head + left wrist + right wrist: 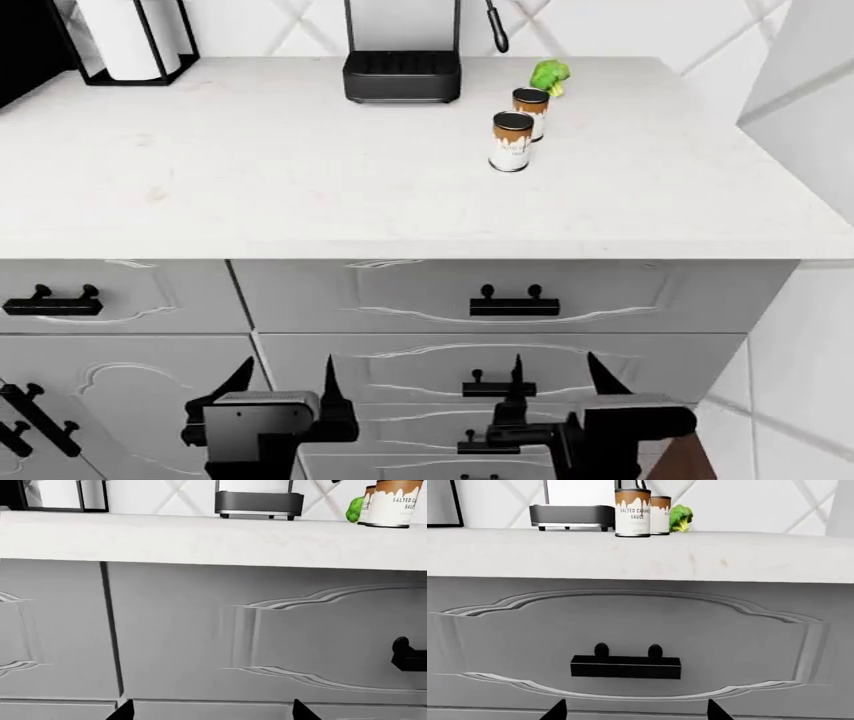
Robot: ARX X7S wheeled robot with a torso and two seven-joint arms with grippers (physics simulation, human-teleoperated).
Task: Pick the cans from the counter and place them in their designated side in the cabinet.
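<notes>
Our left tool and right tool both hang low in front of the grey drawer fronts, below the tabletop, each with its fingers spread wide and nothing between them. From there we look up and across the white slab to the two cans: the nearer can stands toward the right rear of the tabletop, and the farther can stands just behind it, close enough that from the right wrist view the front one partly covers the back one. A green broccoli floret sits just behind them, and a dark appliance base stands to their left, near the wall. Both cans are upright, long axis vertical, dark lids pointing up, with the printed label of the front one facing us. We judge the main risk to be the crowding: reaching for one can with spread fingers could nudge its neighbour over, since they stand so near each other, and a toppled can would roll. Raising the arms carelessly could also catch the tabletop edge or a black drawer handle. We cannot see the cabinet's inside from here.
</notes>
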